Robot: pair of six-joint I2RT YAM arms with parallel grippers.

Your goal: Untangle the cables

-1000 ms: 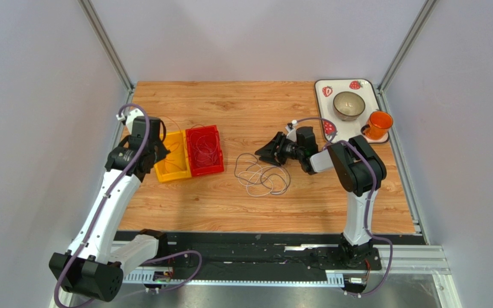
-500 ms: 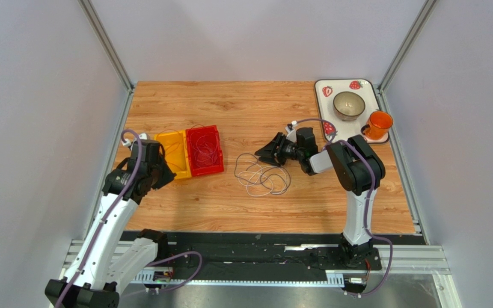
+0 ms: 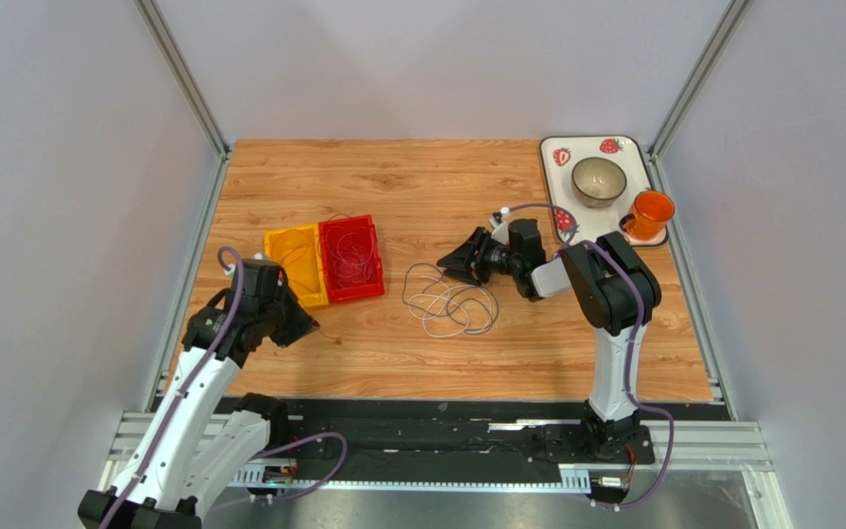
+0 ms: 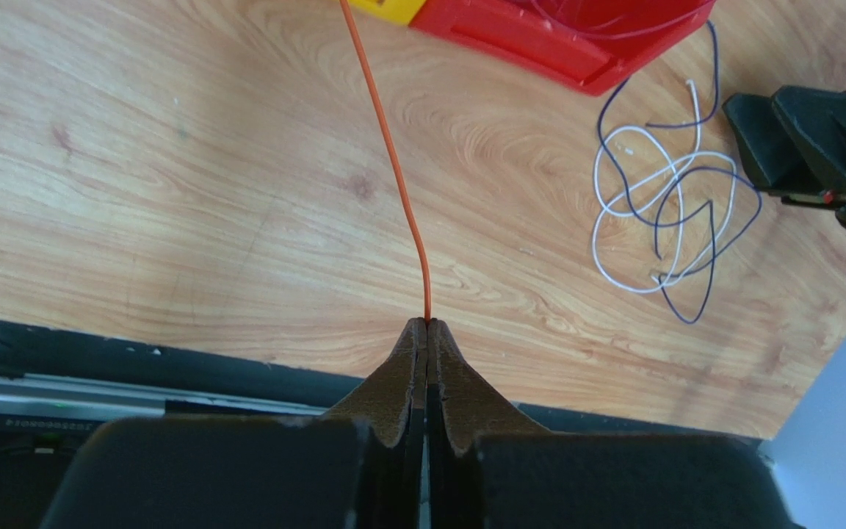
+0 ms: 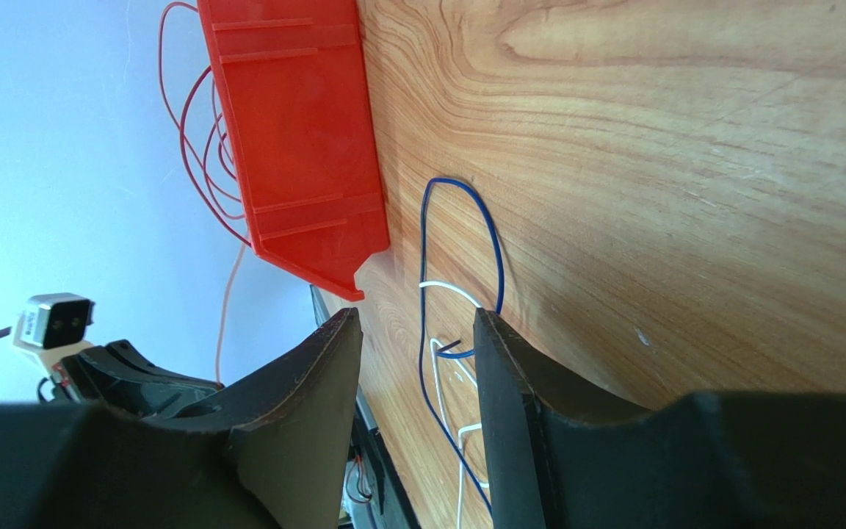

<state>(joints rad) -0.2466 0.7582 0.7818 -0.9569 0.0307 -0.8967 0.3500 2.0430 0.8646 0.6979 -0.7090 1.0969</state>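
A loose tangle of white and dark blue cables (image 3: 450, 300) lies mid-table and shows in the left wrist view (image 4: 665, 209). My right gripper (image 3: 458, 262) hovers at the tangle's far-right edge, open, with a blue cable loop (image 5: 438, 276) and a white strand seen between its fingers (image 5: 414, 320) but not pinched. My left gripper (image 3: 304, 326) is shut on a thin orange cable (image 4: 389, 154). That cable stretches from its tips (image 4: 427, 322) up to the yellow bin (image 3: 295, 265). Red cables (image 5: 190, 132) coil in the red bin (image 3: 351, 258).
A white strawberry-print tray (image 3: 554, 165) at the back right holds a metal bowl (image 3: 598, 180), and an orange cup (image 3: 650, 213) stands at the tray's right edge. The table's black front rail (image 4: 174, 358) runs just below the left gripper.
My left arm has drawn back from the yellow bin toward the near edge, pulling the orange cable out straight. The right arm and the tangle have stayed put.
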